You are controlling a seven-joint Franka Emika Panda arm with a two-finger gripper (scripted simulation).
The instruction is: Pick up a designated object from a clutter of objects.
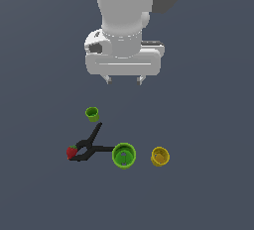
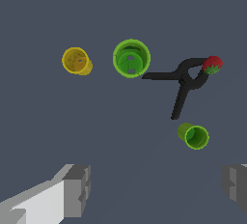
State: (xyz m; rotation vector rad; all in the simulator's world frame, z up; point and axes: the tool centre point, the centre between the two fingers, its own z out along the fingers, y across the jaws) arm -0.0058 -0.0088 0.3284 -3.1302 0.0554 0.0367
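- You see the Panda arm (image 1: 130, 11) filling the upper middle of the exterior view, white and pointing downward over a dark grey floor (image 1: 208, 125).
- The gripper (image 1: 124, 80) hangs above the objects and touches none of them. Its jaws are spread wide and hold nothing; in the wrist view the two fingers (image 2: 77, 189) sit far apart at the frame edges.
- The bright green cup (image 1: 124, 155) is the largest cup of the clutter. It stands upright with its mouth open to you, in the middle of the front row.
- The black clamp (image 1: 89, 146) lies flat at the exterior view's left of that cup. One handle tip reaches to or nearly to the bright green cup; the other points toward the smallest cup.
- The yellow cup (image 1: 159, 156) is your target. It sits near the bright green cup, at the exterior view's right, apart from it and from everything else. In the wrist view the yellow cup (image 2: 76, 61) appears tilted, its mouth and side both showing.
- The small olive-green cup (image 1: 92, 114) sits behind the clamp, near one handle tip, also tilted.
- The red strawberry (image 1: 72, 151) rests against the clamp's jaw end, at the exterior view's far left of the group.
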